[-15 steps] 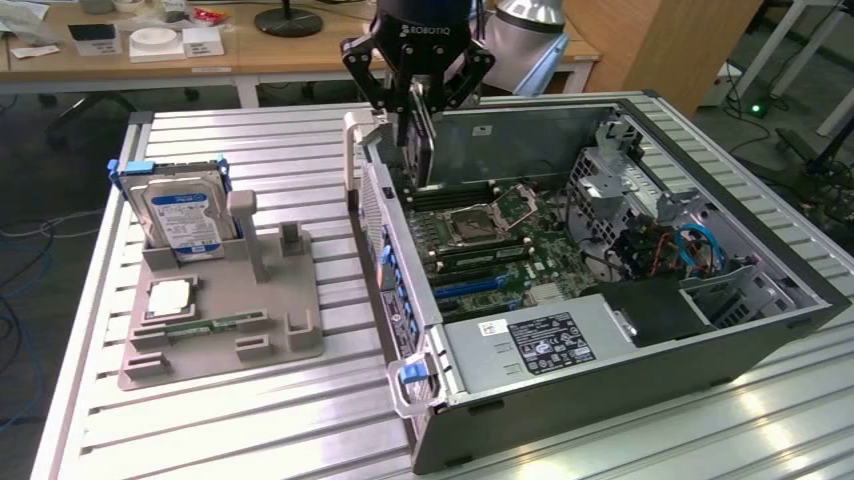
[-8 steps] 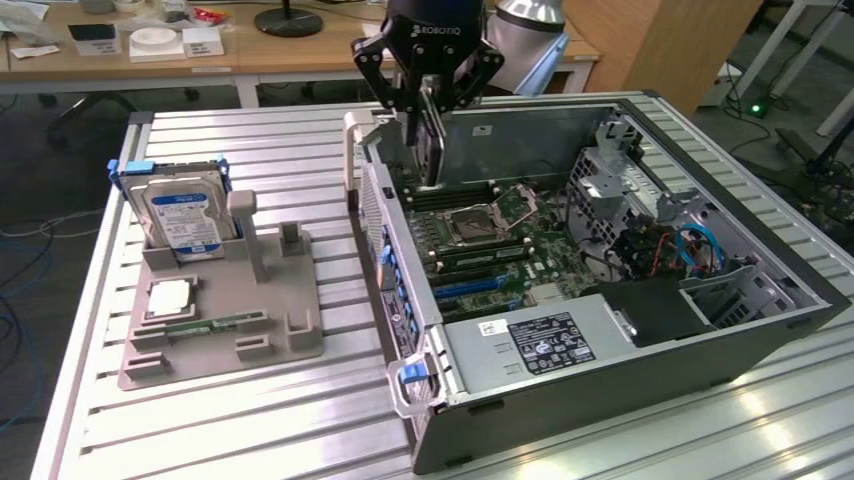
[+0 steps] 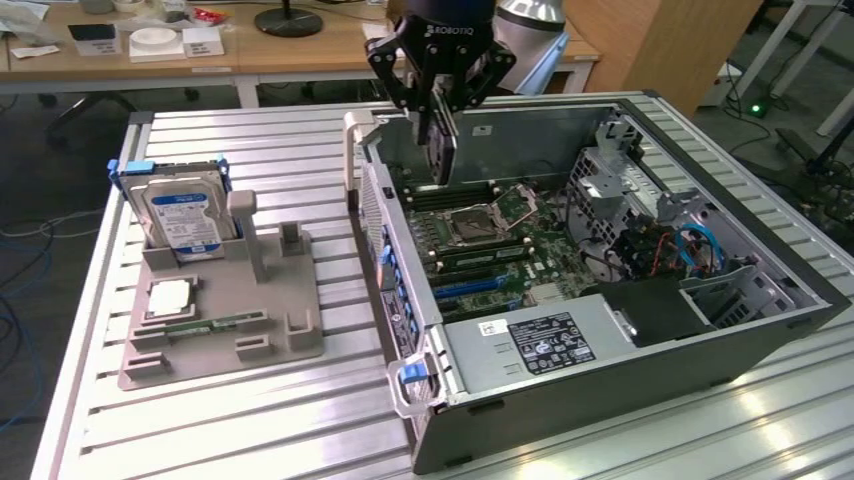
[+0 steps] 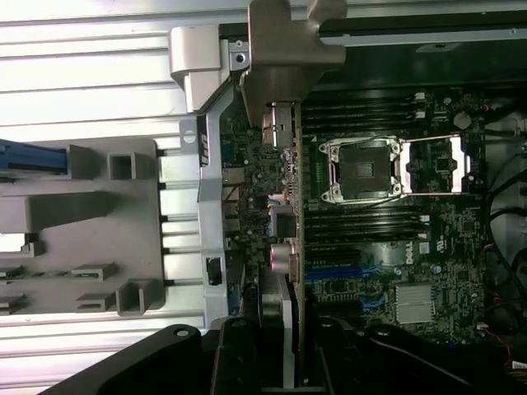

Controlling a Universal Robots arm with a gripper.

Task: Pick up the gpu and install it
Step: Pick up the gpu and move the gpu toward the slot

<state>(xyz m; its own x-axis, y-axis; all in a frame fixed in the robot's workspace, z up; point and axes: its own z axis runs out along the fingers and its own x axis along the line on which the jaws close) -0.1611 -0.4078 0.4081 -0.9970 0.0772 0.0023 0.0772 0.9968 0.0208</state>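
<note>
hanging above the open computer case (image 3: 747, 330), the gripper (image 3: 438, 125) had its jaws drawn in to a narrow gap and pinched on the upper edge of the gpu (image 3: 441, 160). the card stood on edge, upright, with its flat faces turned toward the exterior view's left and right. it was in the air over the end of the motherboard (image 3: 534, 240) beside the case's exterior view's left wall, toward the case's far corner, and sat in no slot.

from the wrist view the gpu (image 4: 284, 247) showed edge-on as a thin line running away from the gripper (image 4: 288, 362), with its metal end bracket (image 4: 284, 58) at the far end, close to the case wall. the open cpu socket (image 4: 362, 169) lay to one side of the card, and the blue slots (image 4: 333, 271) lay on the board on that same side of it. whether the card's lower edge touched the board could not be told.

the case lay on its side on the slatted metal table (image 3: 267, 420), toward the table's exterior view's right edge, with the power supply (image 3: 534, 345) at the case's near end. near the table's exterior view's left edge stood a grey holder (image 3: 214, 350), well apart from the gripper. a hard drive (image 3: 187, 215) with a blue-and-white label stood upright at the holder's far end, and a green memory stick (image 3: 214, 325) lay flat nearer its near end.
</note>
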